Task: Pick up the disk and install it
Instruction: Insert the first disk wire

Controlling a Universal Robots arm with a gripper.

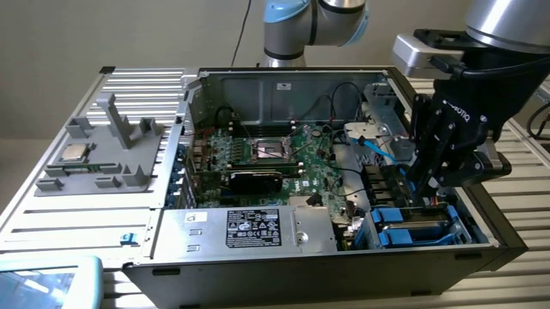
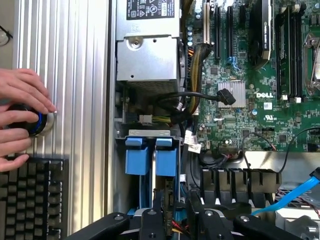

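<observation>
Disk sits low in bay, lower right of frame; my fingers hover above its blue carrier. Risk: cables nearby snagging, carrier jamming crooked.

The hand's fingertips are just above the case's drive bay. The disk is partly covered. A person's hand is cut off by the frame edge.
</observation>
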